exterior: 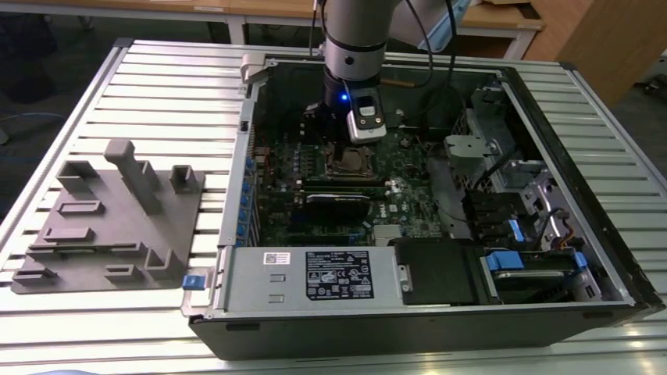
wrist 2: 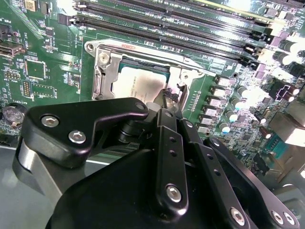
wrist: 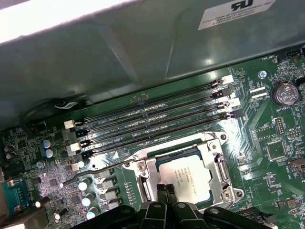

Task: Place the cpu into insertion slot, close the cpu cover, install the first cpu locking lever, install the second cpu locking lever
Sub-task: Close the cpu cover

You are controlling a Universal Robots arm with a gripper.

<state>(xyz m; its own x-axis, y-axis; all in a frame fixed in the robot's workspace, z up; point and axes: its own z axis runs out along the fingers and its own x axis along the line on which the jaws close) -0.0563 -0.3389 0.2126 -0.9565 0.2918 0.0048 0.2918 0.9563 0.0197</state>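
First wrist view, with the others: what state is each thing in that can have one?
cpu: seated, metal top up.
cpu cover: closed down around the cpu.
locking lever: sticking up and out past the cpu cover; not latched.
memory slots: all four empty.
computer case: on its side, panel off, inside open.
gripper: jaws shut, holding nothing, tips at the cpu's edge.

Vertical arm (exterior: 354,39), jaws together.
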